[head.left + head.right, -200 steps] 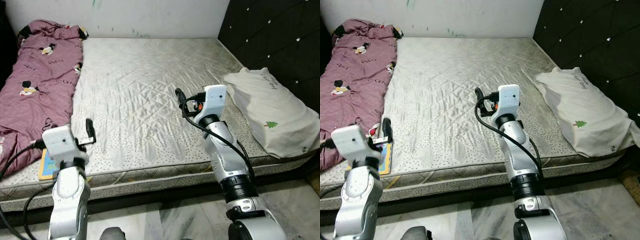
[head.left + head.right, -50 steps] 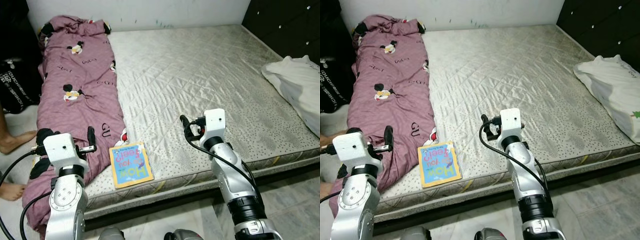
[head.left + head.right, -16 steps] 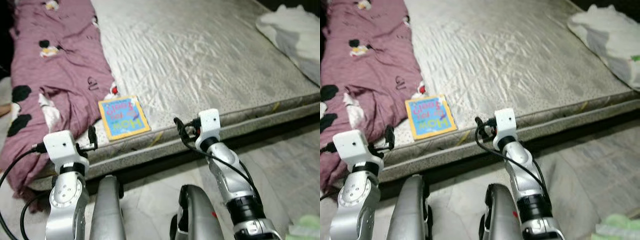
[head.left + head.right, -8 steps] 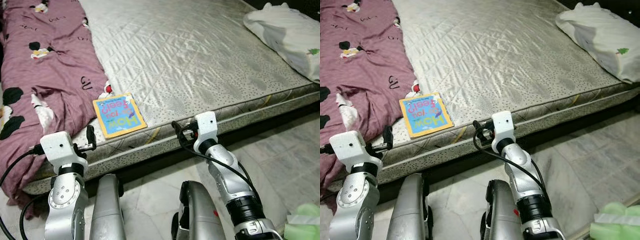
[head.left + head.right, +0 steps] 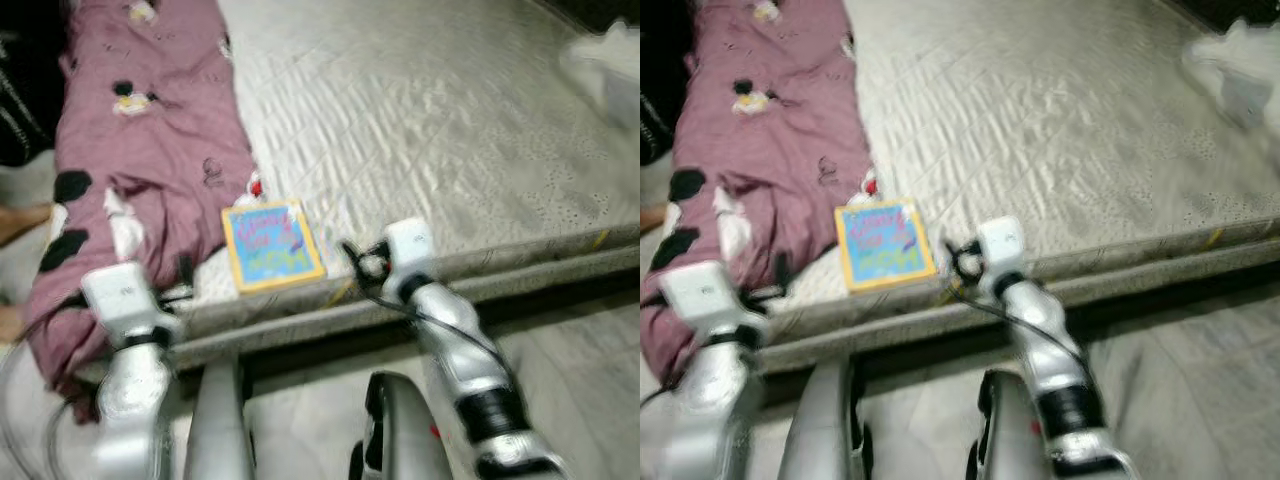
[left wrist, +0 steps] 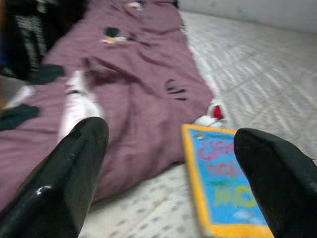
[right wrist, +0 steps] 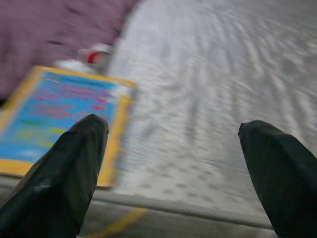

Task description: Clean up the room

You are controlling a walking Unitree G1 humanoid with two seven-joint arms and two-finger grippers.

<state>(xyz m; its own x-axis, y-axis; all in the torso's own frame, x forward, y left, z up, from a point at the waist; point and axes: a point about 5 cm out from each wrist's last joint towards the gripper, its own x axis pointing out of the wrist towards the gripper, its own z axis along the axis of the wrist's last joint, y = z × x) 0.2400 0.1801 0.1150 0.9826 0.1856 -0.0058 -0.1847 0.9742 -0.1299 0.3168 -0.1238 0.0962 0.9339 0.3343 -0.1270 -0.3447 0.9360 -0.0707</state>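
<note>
A blue picture book with a yellow border lies flat near the front edge of the grey quilted mattress. It touches the hem of a maroon blanket with cartoon prints. My left gripper is open, low before the bed edge, facing the blanket and the book. My right gripper is open too, close to the mattress edge just right of the book. Nothing is between either pair of fingers. The head views are blurred.
A white pillow lies at the mattress's far right. A person's foot and a dark bag are on the floor left of the bed. My own legs stand on marble floor close to the bed frame.
The whole picture has swung and blurred, so the camera turned left. The pillow now shows nearer the picture's right edge. Book and blanket keep their places; both open grippers have moved lower.
</note>
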